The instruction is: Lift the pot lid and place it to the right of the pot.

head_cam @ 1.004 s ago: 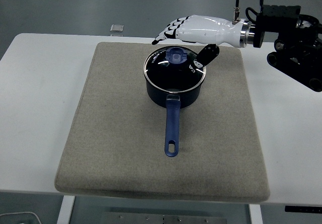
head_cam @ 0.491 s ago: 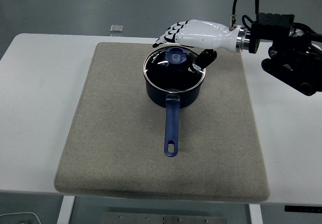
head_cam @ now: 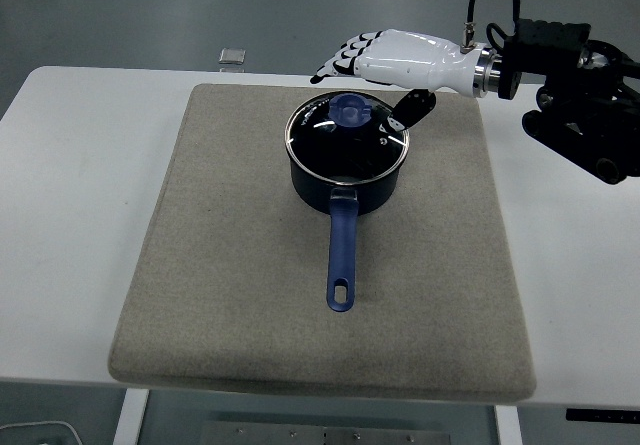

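While the right robot hand (head_cam: 385, 60) hovers just behind the pot (head_cam: 346, 170) with its fingers extended and relaxed, holding nothing, you have not yet made the grasp. The lid (head_cam: 347, 138) sits closed on the pot, its blue knob (head_cam: 351, 111) just in front of the fingertips. Bring the fingers down around that knob, close firmly, then lift straight up before moving sideways. To the right of the pot the grey mat (head_cam: 440, 265) lies bare up to its edge, with white bench (head_cam: 570, 295) beyond, so you have room. Mind the pot's blue handle (head_cam: 343, 255), pointing toward the near edge.
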